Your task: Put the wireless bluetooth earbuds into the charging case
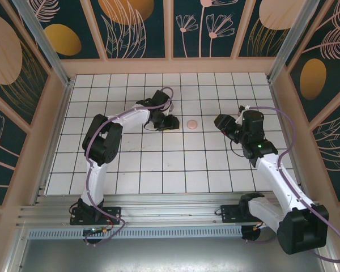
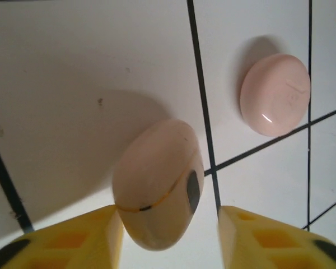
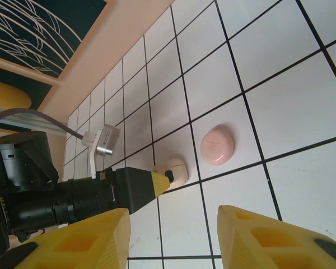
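Yellow fingers (image 2: 78,241) of the left gripper (image 2: 168,212) fill the bottom of the left wrist view, standing partly apart with a whitish-pink charging case between them. The charging case lies on the white tiled desk (image 2: 73,67), an oval with a dark spot and a thin seam, and no stem can be made out. It meets the left finger, while a clear gap separates it from the right finger, so this gripper is not clamped on it. A salmon-pink disc (image 2: 274,94) lies flat on the desk near the charging case, apart from it and beyond a grid line. From above, the disc sits between the two arms, just beside the left gripper. The right gripper (image 3: 172,216) is held above the desk with its jaws partly open and nothing between them, pointed toward the disc and the charging case.
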Controlling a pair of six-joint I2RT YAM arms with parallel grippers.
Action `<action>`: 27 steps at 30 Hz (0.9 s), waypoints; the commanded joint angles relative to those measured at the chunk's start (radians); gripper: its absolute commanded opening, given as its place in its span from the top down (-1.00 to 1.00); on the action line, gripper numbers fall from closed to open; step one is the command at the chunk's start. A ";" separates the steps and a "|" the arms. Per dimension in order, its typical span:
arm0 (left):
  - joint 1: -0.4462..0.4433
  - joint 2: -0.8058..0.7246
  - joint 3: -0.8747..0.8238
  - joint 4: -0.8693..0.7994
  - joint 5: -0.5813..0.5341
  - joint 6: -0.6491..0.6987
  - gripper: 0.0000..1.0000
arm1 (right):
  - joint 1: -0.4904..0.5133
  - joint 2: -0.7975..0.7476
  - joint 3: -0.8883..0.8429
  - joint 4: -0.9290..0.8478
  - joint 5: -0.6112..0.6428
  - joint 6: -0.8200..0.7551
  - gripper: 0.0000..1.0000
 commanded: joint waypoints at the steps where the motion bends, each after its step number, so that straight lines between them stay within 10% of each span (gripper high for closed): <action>1: 0.004 -0.025 0.021 -0.050 -0.071 0.022 -0.11 | -0.009 -0.024 -0.005 -0.016 0.001 -0.009 0.09; 9: 0.056 -0.147 -0.052 -0.040 -0.159 0.063 -0.51 | -0.010 -0.032 -0.016 -0.013 0.070 -0.036 -0.05; 11: 0.086 -0.204 -0.084 -0.029 -0.198 0.081 -0.98 | -0.011 -0.038 -0.024 -0.008 0.137 -0.083 -0.22; 13: 0.130 -0.286 -0.141 -0.004 -0.252 0.101 -0.98 | -0.011 -0.048 -0.045 0.026 0.230 -0.149 -0.38; 14: 0.150 -0.324 -0.168 0.011 -0.282 0.110 -0.98 | -0.011 -0.051 -0.057 0.050 0.269 -0.188 -0.93; 15: 0.172 -0.371 -0.205 0.032 -0.324 0.127 -0.98 | -0.010 -0.054 -0.082 0.095 0.292 -0.249 -0.98; 27: 0.293 -0.938 -0.833 0.626 -0.996 0.363 -0.97 | -0.020 -0.024 -0.385 0.626 0.559 -0.611 -0.98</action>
